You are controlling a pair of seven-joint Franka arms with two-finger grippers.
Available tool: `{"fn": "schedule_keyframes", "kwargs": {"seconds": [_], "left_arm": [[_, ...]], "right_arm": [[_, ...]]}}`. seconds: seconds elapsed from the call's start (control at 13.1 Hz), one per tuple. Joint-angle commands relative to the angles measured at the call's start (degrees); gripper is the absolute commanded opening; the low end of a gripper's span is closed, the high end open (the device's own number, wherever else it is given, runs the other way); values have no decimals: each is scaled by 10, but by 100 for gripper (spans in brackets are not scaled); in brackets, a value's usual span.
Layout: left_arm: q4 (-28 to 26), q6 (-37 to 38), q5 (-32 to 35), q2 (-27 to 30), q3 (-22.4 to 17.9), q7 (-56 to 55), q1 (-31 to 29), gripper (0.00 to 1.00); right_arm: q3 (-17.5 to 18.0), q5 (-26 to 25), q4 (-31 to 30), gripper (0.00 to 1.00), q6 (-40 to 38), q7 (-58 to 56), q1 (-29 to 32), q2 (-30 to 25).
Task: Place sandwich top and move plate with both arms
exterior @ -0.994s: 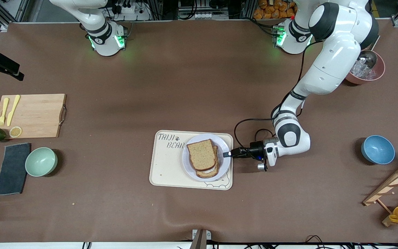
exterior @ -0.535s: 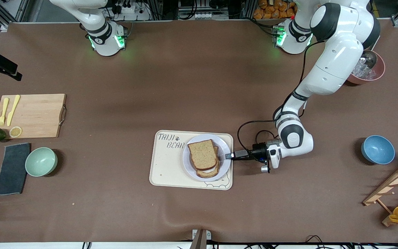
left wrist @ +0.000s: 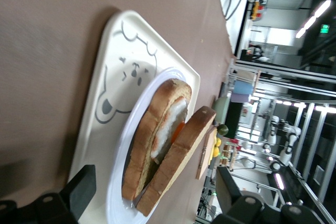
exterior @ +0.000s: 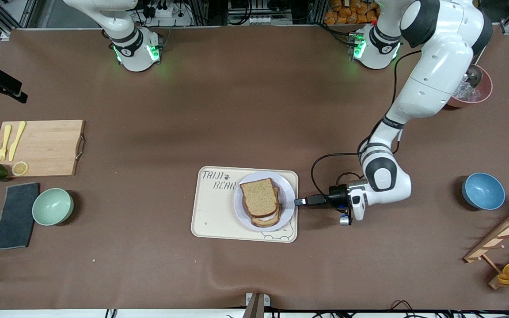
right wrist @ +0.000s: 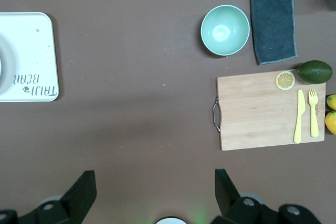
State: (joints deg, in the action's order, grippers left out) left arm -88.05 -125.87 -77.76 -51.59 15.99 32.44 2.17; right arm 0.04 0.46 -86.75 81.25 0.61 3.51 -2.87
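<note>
The brown cloth-covered bench (exterior: 254,110) carries a cream bear-printed tray (exterior: 212,216), hard and smooth with rounded corners. On it sits the plate (exterior: 287,187), round and glossy with a raised rim. The sandwich top (exterior: 259,197), a squarish porous brown slice, lies on the egg slice (left wrist: 163,135). The left end effector (exterior: 299,202), open and empty, hangs just beside the plate's rim toward the left arm's end. The right end effector (right wrist: 152,192), open and empty, waits high over the bench, well apart.

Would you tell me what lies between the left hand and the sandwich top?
Only the plate's rim on the tray; the left hand is open beside it, the sandwich top released, per front view.
</note>
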Motion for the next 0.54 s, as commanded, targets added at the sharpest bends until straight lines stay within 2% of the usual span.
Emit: {"fn": "schedule_keyframes", "kwargs": {"seconds": [0.0,0.31,0.46], "left_arm": [[-8,3,64,27,-3,-51,-16,100],[-7,11,182,64,-2,-141,-32,100],[0,54,224,99,-3,-198,-33,100]], "right_arm": [[8,-1,2,100,-1,4,9,-4],[7,0,2,100,-2,2,9,-4],[8,0,2,100,-4,-1,9,-4]]}}
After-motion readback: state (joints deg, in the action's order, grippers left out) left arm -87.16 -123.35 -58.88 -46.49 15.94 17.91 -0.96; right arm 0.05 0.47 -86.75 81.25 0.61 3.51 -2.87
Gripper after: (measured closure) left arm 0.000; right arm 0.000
